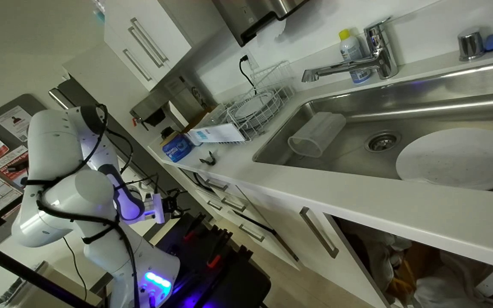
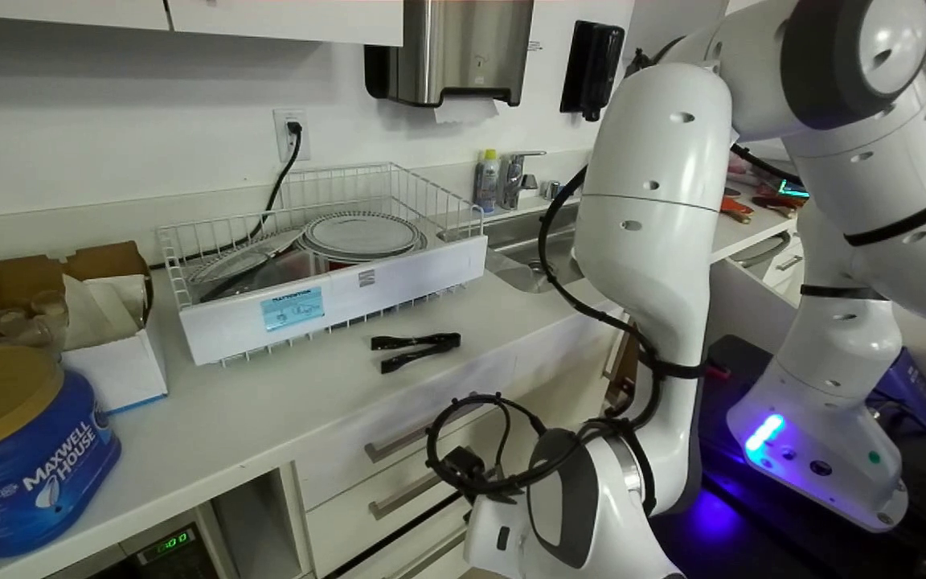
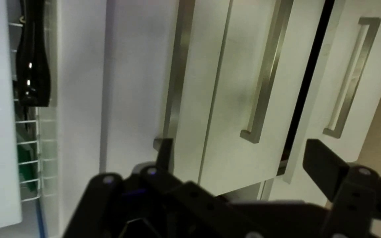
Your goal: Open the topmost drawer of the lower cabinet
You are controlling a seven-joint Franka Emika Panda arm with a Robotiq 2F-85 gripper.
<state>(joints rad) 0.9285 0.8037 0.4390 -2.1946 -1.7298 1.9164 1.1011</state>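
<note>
Exterior view: white base cabinet with a stack of flat drawer fronts (image 2: 338, 531), under a pale countertop (image 2: 270, 410). White, round-linked robot arm with black cable strapped along it (image 2: 668, 281), elbow high and wrist low, presumably so that it meets the fronts face-on rather than from above.

Shallow, flat, white-fronted topmost drawer (image 3: 141, 89): directly beneath the countertop's edge; looks closed. (The plain white third drawer (image 3: 334, 72) has a dark gap above its front; not the one wanted.)

Wrist view: black two-fingered gripper (image 3: 241, 155), fingers spread well apart, holding nothing. They part across the run of the bars, a sensible set for taking one from above and below. The gap, though, frames the lower end of the slim grey metal second handle (image 3: 269, 72); the matching top handle (image 3: 178, 69) ends behind a fingertip. Touching there or not: cannot tell. My reading: approach stage; it wants a shift toward the countertop before gripping and pulling.

Smallest: glossy black tongs (image 2: 435, 342), lying on the countertop, probably out of the drawer's path.
</note>
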